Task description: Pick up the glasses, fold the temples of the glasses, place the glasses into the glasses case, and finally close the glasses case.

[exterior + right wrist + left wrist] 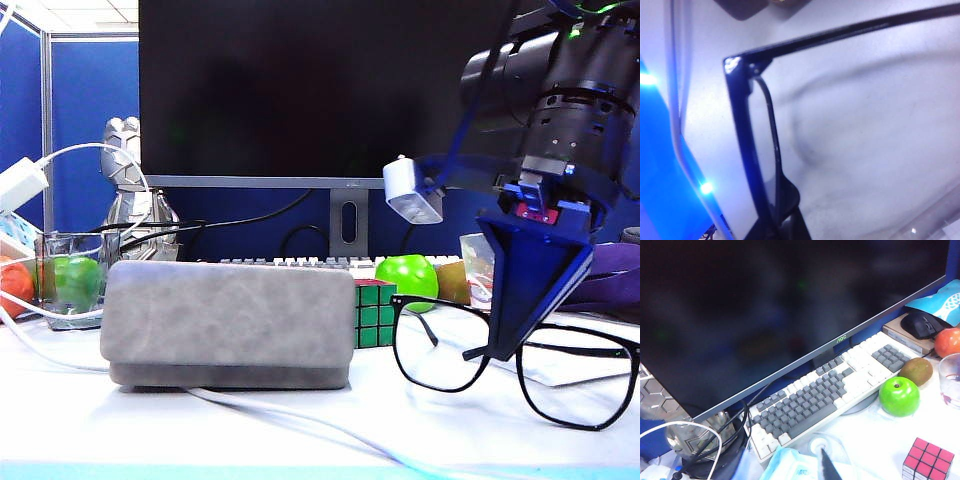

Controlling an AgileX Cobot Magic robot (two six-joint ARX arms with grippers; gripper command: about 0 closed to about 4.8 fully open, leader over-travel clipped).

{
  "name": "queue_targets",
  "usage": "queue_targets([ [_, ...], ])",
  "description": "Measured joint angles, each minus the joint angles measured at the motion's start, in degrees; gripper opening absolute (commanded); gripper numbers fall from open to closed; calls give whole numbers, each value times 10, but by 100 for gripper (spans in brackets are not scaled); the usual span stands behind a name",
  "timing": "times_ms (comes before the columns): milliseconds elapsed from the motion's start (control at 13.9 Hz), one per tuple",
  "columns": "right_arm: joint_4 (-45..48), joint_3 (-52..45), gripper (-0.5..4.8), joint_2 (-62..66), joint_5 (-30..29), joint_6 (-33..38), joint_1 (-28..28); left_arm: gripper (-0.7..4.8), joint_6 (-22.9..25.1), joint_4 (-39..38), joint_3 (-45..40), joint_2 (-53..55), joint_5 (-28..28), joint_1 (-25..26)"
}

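Nearest us, on the white table [80, 430], a thin white cable [300, 420] snakes across the front. Just behind it, left of centre, we see the glasses case [228, 322], grey suede, oblong, lid down, resting on the table w/ the cable running under its front edge. To the right stand the glasses [515, 360], black thin frame, big squarish clear lenses, upright on the table and facing us, temples [585, 350] unfolded and pointing back; glasses and case are apart, not touching. The right pincer [505, 350] comes down from the upper right, blue tapered fingers meeting at a point right at the bridge btwn the two lenses; they look drawn together on the frame there. In the right wrist view we see the frame corner [737, 67] w/ its hinge close up and one temple running off, dark fingertip at the frame's lower part. Beside the case's right end, slightly behind, sits a Rubik's cube [374, 312], green face toward us. Behind that: a green apple [406, 277], a white-and-grey keyboard [830, 390], a drinking glass [70, 280] at left, then a dark monitor [300, 90] at the back. The left pincer [829, 467] shows only as a dark tip in its wrist view, hovering over a blue tissue pack [790, 465] near the keyboard; we cannot tell whether it's apart or together.
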Motion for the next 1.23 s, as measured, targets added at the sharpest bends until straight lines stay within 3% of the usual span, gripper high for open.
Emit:
queue_targets([
  [361, -63, 102, -5, -67, -7, 1, 0, 183, -3, 10, 0, 0, 14, 0],
  [650, -56, 183, -5, -129, -139, 16, 0, 183, -38, 95, 0, 1, 165, 0],
  [794, -40, 220, -5, -150, -242, 49, 0, 183, -56, 130, 0, 4, 222, 0],
  [1010, 102, 233, -5, -186, -378, 156, 0, 174, -168, 139, 0, 18, 223, 0],
  [1227, 287, 233, -5, -218, -419, 280, 0, 175, -314, 139, 0, 31, 223, 0],
])
